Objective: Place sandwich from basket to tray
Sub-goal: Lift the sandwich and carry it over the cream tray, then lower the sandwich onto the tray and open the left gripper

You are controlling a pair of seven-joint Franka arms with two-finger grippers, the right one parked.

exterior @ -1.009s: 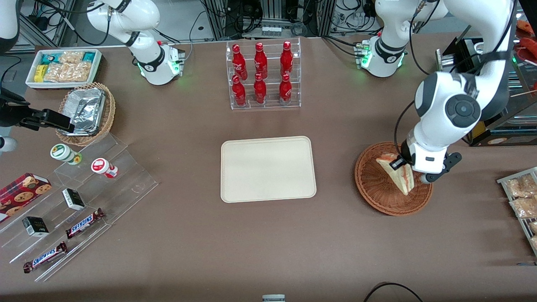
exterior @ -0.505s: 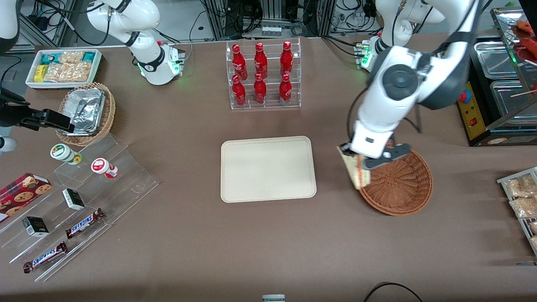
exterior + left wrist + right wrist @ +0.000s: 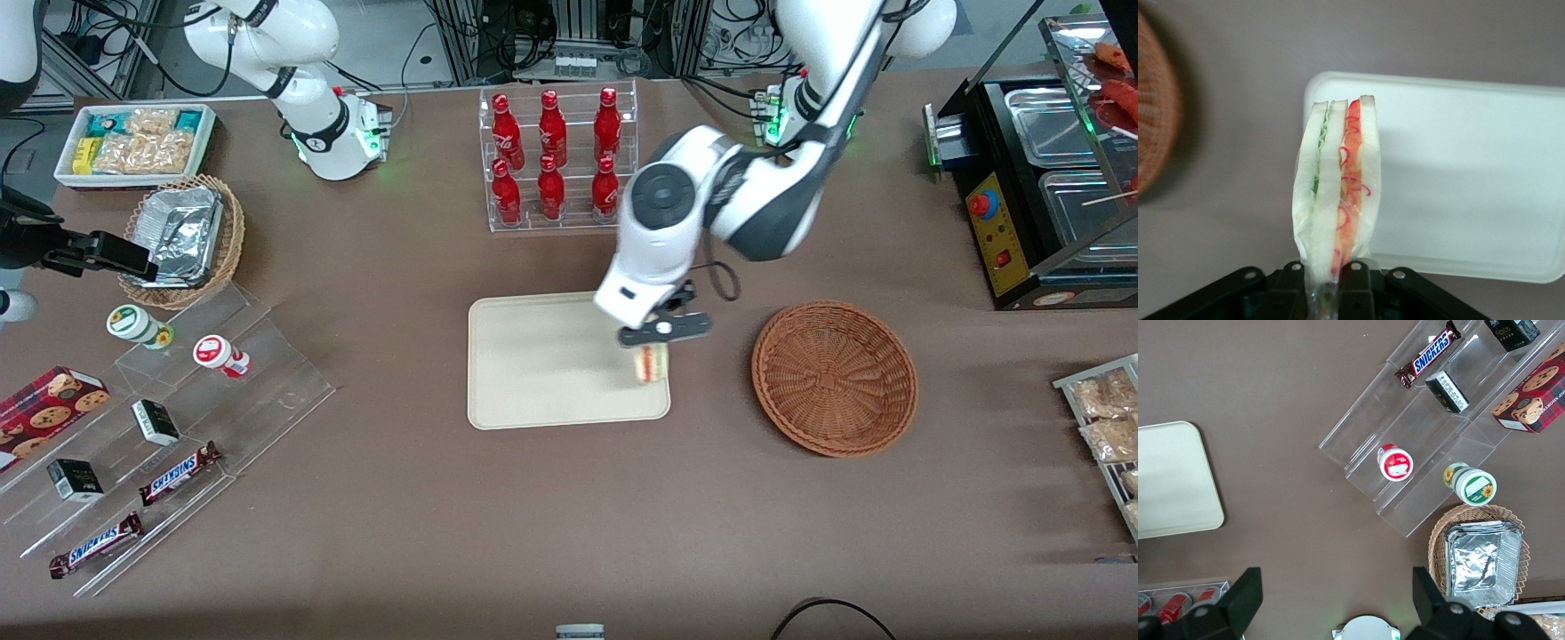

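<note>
1. Since the earlier frame, gripper (image 3: 656, 342) and sandwich (image 3: 652, 363) have moved from the basket (image 3: 834, 378) to above the tray (image 3: 533, 373).
2. Jaws clamped on the sandwich – held clear of the tray's edge nearest the basket.
3. Basket – on the worktop (image 3: 569, 516).

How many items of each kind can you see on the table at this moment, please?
Red bottles: 6
Snickers bars: 2
Baskets: 2
Tray: 1
Sandwich: 1, held by the gripper over the tray's edge nearest the reddish basket
Total: 12
</note>
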